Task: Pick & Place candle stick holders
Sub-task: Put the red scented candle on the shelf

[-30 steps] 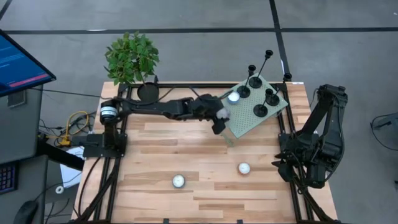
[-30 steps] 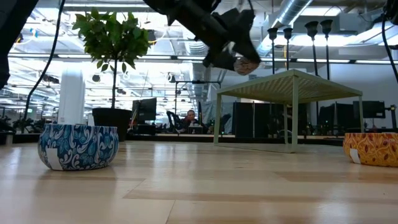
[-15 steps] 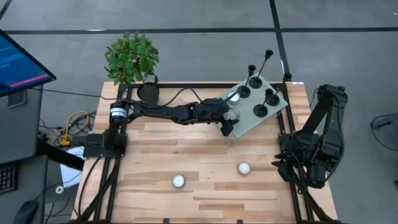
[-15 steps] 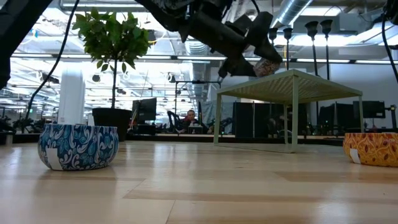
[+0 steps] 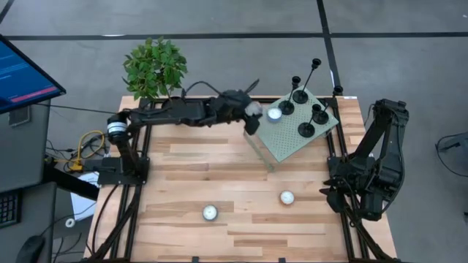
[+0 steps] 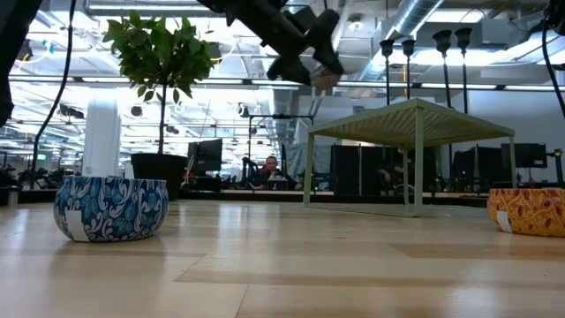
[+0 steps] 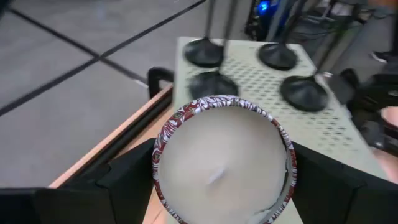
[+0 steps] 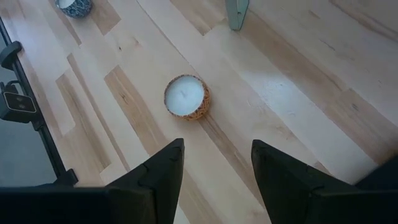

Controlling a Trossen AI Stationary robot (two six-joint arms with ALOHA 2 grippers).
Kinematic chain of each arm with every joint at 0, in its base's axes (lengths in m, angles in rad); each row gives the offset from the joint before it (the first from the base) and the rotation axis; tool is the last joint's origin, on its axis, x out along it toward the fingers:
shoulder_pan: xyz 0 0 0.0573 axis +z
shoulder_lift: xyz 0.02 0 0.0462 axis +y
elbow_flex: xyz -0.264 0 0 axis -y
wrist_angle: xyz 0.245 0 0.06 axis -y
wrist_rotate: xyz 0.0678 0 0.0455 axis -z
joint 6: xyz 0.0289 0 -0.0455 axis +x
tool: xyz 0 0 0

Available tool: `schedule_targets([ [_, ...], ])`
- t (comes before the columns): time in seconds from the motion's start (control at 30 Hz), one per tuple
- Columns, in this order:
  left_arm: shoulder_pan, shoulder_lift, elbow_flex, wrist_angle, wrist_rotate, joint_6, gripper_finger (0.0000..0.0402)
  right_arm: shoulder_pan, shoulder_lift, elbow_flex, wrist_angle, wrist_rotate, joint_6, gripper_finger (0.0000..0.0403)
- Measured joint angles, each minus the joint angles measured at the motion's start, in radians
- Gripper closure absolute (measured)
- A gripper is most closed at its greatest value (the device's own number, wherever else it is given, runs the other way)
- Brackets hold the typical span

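While my left arm reaches across the far side of the table [image 5: 219, 175], my left gripper [image 7: 221, 186] hangs in the air just short of the pale green perforated stand [image 5: 296, 135], its fingers [image 7: 134, 174] pressed against the sides of a red-patterned candle tin [image 7: 224, 158] with white wax showing at the top. The candle stick holders [image 5: 306, 109] stand on that stand near the table's far right corner: four black disc bases with thin stems of about the same height. A white candle [image 5: 275, 113] sits on the stand beside them. My right gripper [image 8: 214, 174] waits folded back at the table's right edge, fingers spread apart with nothing between them, above an orange-patterned candle [image 8: 186, 98] on the wood. A blue-patterned candle [image 6: 110, 208] lies nearer the front, and a potted plant [image 5: 155, 67] stands at the far left corner.
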Motion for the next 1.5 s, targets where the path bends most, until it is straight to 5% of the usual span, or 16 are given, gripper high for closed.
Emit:
schedule_targets([
  [0.8,0.036,0.086,0.0,-0.046,0.143,-0.096,0.0092,0.0,0.0,0.0,-0.008,0.0,0.007,0.0223],
  [1.5,0.016,0.106,-0.001,-0.021,0.136,-0.07,0.0092,0.0,0.0,0.0,-0.009,0.0,0.007,0.0223],
])
